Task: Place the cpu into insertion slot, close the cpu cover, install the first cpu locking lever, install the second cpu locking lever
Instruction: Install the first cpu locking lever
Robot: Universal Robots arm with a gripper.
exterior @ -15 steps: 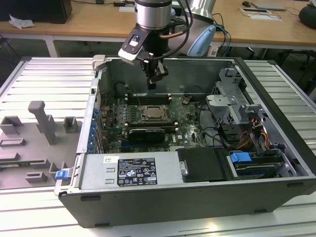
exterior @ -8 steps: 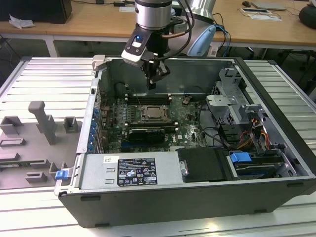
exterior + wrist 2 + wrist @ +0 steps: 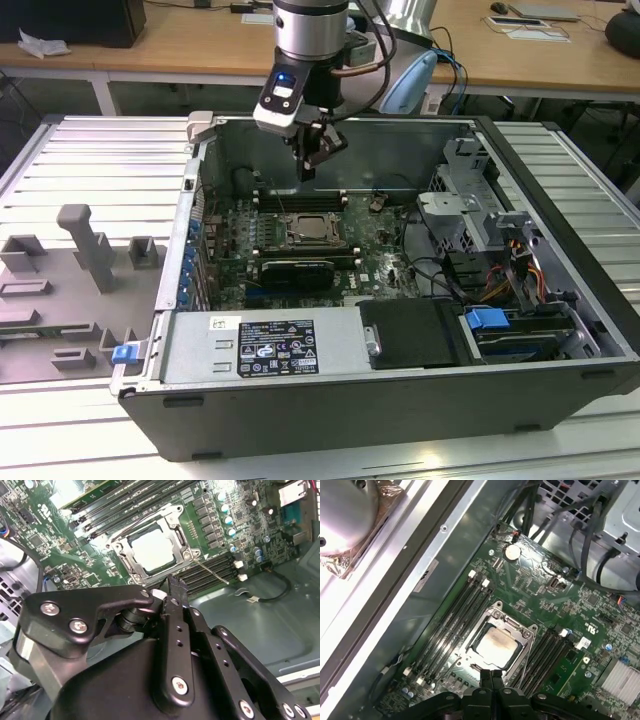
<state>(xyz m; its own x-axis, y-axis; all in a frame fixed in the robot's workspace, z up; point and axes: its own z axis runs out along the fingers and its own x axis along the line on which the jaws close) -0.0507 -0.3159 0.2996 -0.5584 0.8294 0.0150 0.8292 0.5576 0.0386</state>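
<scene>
The cpu (image 3: 313,232) sits in the socket in the middle of the motherboard (image 3: 375,255), its pale metal top showing in both wrist views (image 3: 154,550) (image 3: 495,645). The silvery cpu cover (image 3: 129,560) (image 3: 520,632) lies flat around it as a frame. A thin locking lever (image 3: 212,572) runs out from one socket corner. My gripper (image 3: 308,160) hangs above the board, just behind the socket, with the black fingertips pressed together and nothing between them (image 3: 174,581) (image 3: 492,672).
The open computer case (image 3: 560,230) walls in the board. Memory slots (image 3: 450,625) flank the socket, and a wide black card (image 3: 297,270) lies in front of it. A power supply (image 3: 260,345), a drive cage (image 3: 470,215) and cables (image 3: 520,275) fill the front and the exterior view's right. Grey fixtures (image 3: 85,245) stand left.
</scene>
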